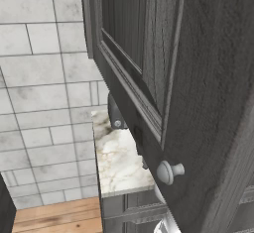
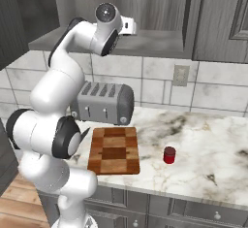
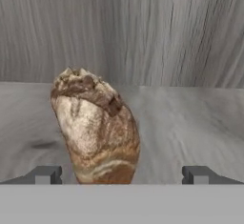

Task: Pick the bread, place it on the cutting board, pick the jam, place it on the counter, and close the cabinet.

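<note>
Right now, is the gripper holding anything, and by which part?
Nothing is held. The gripper is open, its fingertips standing wide apart on either side of the bread, which sits on the cabinet shelf between them, not clamped.

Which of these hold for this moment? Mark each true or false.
1. The chunky brown bread loaf lies on the grey wood-grain cabinet shelf, between the open gripper's fingertips. True.
2. The checkered wooden cutting board carries the bread. False: it is bare.
3. A small red jar stands on the marbled counter, right of the board. True.
4. The silver toaster lies on its side. False: it stands upright behind the board.
5. The dark grey cabinet door is shut. False: it hangs open.
</note>
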{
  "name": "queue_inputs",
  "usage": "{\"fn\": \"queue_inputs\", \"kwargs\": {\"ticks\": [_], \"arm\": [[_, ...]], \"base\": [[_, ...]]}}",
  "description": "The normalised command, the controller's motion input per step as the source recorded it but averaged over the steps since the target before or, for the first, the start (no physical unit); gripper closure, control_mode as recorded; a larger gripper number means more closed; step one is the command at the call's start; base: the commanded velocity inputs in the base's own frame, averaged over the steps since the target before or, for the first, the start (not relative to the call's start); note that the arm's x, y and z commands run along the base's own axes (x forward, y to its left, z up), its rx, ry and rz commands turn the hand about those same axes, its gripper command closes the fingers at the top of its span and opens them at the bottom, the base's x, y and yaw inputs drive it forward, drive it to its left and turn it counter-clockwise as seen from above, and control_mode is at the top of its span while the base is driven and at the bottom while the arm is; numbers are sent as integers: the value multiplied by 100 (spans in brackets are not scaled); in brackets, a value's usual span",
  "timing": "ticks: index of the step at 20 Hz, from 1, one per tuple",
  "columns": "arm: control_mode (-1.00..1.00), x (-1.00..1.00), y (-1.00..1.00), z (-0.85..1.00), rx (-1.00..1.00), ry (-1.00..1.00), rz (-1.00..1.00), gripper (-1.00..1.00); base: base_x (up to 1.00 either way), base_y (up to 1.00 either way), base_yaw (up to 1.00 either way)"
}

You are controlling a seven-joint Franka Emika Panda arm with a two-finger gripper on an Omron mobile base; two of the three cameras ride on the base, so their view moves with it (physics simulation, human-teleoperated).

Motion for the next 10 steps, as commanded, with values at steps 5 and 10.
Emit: {"fn": "queue_inputs", "kwargs": {"ticks": [5, 10], "arm": [[-100, 33, 0, -2, 0, 0, 1, -100], [-100, 32, 0, 0, 0, 0, 3, -100]], "base": [[0, 0, 0], [0, 0, 0]]}}
